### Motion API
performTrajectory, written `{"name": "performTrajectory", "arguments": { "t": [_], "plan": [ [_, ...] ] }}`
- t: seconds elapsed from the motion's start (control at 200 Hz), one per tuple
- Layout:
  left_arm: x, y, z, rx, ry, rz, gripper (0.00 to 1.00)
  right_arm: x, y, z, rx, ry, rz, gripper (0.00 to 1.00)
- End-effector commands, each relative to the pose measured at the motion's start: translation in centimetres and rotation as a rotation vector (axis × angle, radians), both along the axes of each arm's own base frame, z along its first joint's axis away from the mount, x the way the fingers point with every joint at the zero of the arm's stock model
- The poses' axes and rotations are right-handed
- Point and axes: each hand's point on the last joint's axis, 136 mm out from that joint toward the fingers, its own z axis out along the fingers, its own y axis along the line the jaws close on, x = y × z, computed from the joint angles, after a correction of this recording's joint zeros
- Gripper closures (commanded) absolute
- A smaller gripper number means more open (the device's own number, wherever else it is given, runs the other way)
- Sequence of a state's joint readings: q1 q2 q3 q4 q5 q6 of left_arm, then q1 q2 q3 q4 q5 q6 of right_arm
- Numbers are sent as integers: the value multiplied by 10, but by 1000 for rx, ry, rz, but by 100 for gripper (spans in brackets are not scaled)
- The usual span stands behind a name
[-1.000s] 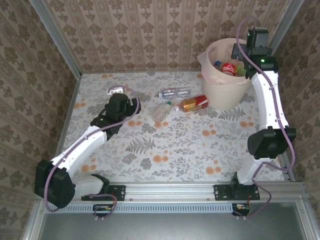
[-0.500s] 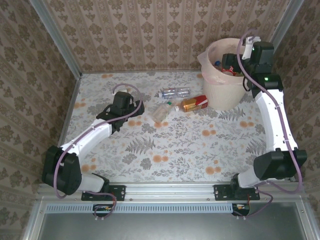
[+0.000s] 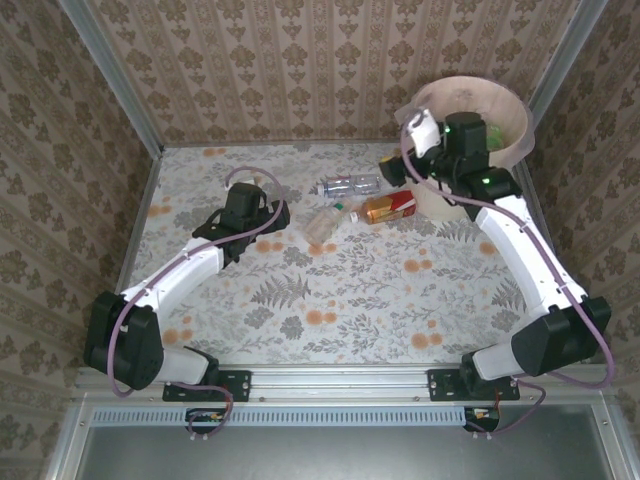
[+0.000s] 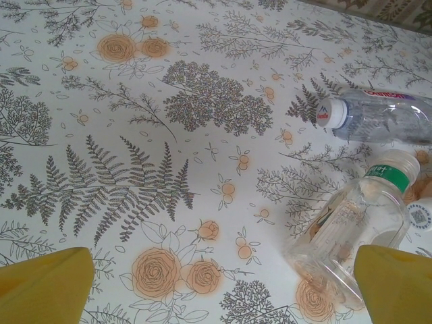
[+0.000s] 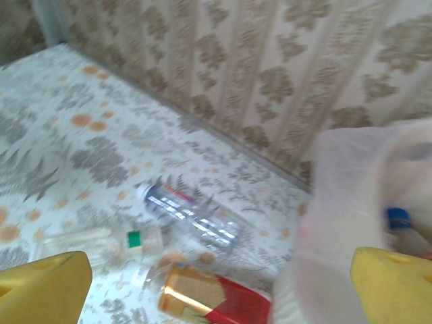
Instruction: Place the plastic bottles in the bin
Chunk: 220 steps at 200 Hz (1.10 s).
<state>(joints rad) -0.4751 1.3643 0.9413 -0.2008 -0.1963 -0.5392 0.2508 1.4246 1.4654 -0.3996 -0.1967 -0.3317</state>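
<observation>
From my remote seat I see three loose bottles lying on their sides on the flowered table [image 3: 350,300], just left of the bin [image 3: 505,105]: a green-capped bottle [image 4: 351,229], a white-capped bottle [image 4: 385,118] beyond it, and an orange-labelled bottle [image 5: 212,297] nearest the bin's foot. I judge them empty and very light, with thin, slick walls that will dent under pressure and let them roll or skid away. I would therefore close across the middle of the body, square to its length, rather than on the cap or neck. The left arm reaches low over the table, and the left gripper [image 4: 216,287] has its fingers spread wide, the green-capped bottle just inside the right-hand finger. The right arm stretches forward and leans in beside the bin's rim. The right gripper [image 5: 216,290] is also wide apart and empty, looking down over the orange-labelled bottle.
</observation>
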Motion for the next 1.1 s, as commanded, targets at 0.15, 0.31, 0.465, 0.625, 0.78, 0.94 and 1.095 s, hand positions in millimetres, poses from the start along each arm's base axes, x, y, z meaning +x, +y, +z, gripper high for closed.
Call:
{"name": "performTrajectory", "arguments": {
  "t": [0.15, 0.31, 0.465, 0.625, 0.78, 0.94, 1.095],
  "plan": [
    [2, 1, -5, -8, 26, 9, 0, -21, 43, -60, -232, 82, 289, 0],
    [2, 2, -8, -2, 44, 14, 0, -35, 50, -119, -345, 226, 470, 0],
    [2, 3, -8, 5, 49, 19, 0, -28, 46, -159, -435, 313, 507, 0],
    [2, 3, -10, 5, 58, 17, 0, -8, 34, -194, -565, 369, 484, 0],
    [4, -1, -11, -1, 61, 3, 0, 12, 26, -218, -689, 382, 479, 0],
    [5, -4, -17, -3, 79, -1, 0, 33, 16, -240, -827, 374, 471, 0],
    [6, -4, -21, 4, 89, -1, 0, 50, 12, -261, -910, 372, 478, 0]
  ]
}}
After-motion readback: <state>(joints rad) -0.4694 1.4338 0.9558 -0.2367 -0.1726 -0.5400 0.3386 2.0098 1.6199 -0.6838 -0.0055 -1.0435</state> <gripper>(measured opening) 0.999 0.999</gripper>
